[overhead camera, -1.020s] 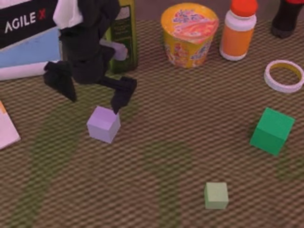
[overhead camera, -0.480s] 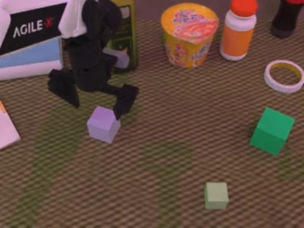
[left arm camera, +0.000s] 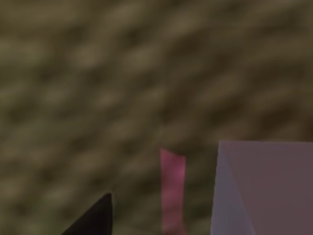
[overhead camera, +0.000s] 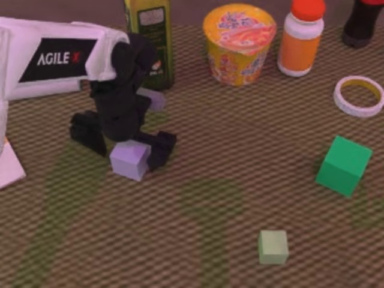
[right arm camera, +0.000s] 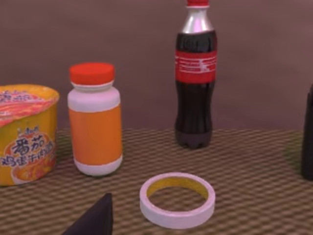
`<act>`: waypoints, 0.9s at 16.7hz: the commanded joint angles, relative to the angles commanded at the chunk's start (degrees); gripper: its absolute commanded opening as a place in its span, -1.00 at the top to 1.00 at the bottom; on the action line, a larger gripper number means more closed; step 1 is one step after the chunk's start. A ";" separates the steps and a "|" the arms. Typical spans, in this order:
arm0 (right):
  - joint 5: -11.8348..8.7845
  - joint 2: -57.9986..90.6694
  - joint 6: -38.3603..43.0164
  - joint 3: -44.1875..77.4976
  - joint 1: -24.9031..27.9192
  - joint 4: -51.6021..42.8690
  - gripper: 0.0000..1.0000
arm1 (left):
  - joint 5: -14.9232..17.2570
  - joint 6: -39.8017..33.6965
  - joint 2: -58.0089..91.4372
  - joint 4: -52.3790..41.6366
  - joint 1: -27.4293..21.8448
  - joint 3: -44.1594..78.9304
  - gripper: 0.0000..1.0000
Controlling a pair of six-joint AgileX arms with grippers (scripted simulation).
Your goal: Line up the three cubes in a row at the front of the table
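The lavender-purple cube (overhead camera: 129, 161) sits on the table (overhead camera: 240, 138) at centre left. My left gripper (overhead camera: 126, 145) is low over it and open, one finger (overhead camera: 90, 133) on its left and the other (overhead camera: 162, 147) on its right. In the left wrist view the purple cube (left arm camera: 264, 191) fills one corner beside a dark fingertip (left arm camera: 95, 218). The small mint-green cube (overhead camera: 273, 246) lies near the front, right of centre. The emerald-green cube (overhead camera: 344, 165) rests at the right. My right arm is outside the top view; one of its fingertips (right arm camera: 93, 218) shows and nothing is held.
Along the back stand an olive bottle (overhead camera: 149, 36), a noodle cup (overhead camera: 239, 43), an orange bottle (overhead camera: 302, 37) and a cola bottle (overhead camera: 363, 23). A tape ring (overhead camera: 359, 95) lies at the right. A white item (overhead camera: 9, 167) sits at the left edge.
My left gripper has come down and forward, from above and behind the purple cube to straddling it. The cubes have not moved.
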 joint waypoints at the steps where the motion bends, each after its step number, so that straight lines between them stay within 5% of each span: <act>1: 0.00 0.00 0.00 0.00 0.00 0.00 -1.00 | 0.00 0.00 0.00 0.00 0.00 0.00 -1.00; 2: 0.00 0.00 0.00 0.00 0.00 0.00 -1.00 | 0.00 0.00 0.00 0.00 0.00 0.00 -1.00; 15: 0.00 0.00 0.00 0.00 0.00 0.00 -1.00 | 0.00 0.00 0.00 0.00 0.00 0.00 0.96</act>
